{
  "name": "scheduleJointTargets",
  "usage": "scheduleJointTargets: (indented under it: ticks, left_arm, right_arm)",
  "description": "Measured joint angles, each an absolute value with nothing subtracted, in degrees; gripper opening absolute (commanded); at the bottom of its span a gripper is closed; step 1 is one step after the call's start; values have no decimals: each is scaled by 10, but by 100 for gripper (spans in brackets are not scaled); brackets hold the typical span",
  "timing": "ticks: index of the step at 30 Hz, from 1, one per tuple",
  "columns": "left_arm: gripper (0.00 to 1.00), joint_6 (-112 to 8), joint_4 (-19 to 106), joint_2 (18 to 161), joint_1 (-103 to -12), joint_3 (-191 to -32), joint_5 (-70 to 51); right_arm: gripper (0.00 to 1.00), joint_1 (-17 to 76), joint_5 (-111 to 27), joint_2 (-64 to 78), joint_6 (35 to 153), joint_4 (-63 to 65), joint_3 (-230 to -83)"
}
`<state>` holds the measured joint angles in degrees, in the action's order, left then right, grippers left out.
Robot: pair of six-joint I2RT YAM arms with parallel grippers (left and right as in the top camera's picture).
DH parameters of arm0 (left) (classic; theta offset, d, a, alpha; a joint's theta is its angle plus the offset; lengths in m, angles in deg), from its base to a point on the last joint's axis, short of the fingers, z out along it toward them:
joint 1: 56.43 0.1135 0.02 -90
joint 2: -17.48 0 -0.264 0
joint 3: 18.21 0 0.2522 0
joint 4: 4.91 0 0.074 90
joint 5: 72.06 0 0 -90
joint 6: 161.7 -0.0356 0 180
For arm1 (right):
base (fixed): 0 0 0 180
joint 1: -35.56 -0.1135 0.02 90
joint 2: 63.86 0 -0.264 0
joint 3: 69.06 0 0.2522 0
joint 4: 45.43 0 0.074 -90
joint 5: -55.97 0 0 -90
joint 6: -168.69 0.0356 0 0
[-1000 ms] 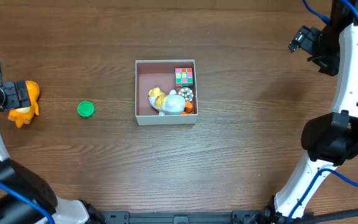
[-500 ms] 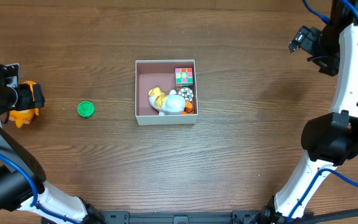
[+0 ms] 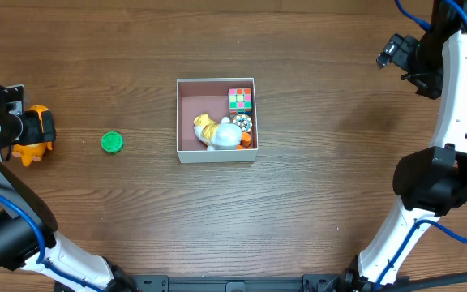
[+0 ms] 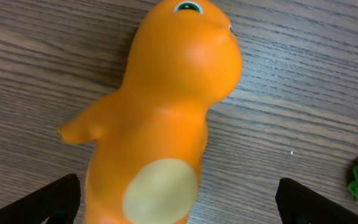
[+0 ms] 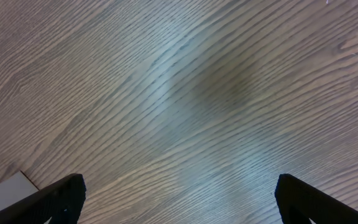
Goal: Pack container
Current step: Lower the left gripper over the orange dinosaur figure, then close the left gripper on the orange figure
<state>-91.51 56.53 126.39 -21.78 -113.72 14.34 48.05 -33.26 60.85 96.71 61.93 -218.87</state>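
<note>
Our left gripper (image 4: 179,188) spreads its jaws wide on either side of the smooth orange dinosaur-like toy (image 4: 173,106), apparently lined up to grasp it. The square white-walled container (image 3: 177,118) waits mid-table, partly filled. Our right gripper (image 5: 179,186), jaws apart, idles above the brown wooden table (image 5: 179,93).

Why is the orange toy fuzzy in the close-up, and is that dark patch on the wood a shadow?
Left wrist view: the orange toy fills the frame, slightly soft, a pale sheen on its head. Right wrist view: likely a diffuse shadow on the table, beside a bluish glare streak. Overhead view: sharp, evenly lit.
</note>
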Motion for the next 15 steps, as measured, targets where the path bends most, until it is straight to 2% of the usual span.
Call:
scheduleJointTargets:
  ticks: [15]
  left_arm:
    - [100, -924, 566, 1264, -218, -1137, 152]
  right_arm:
    - [100, 480, -333, 608, 967, 619, -2189]
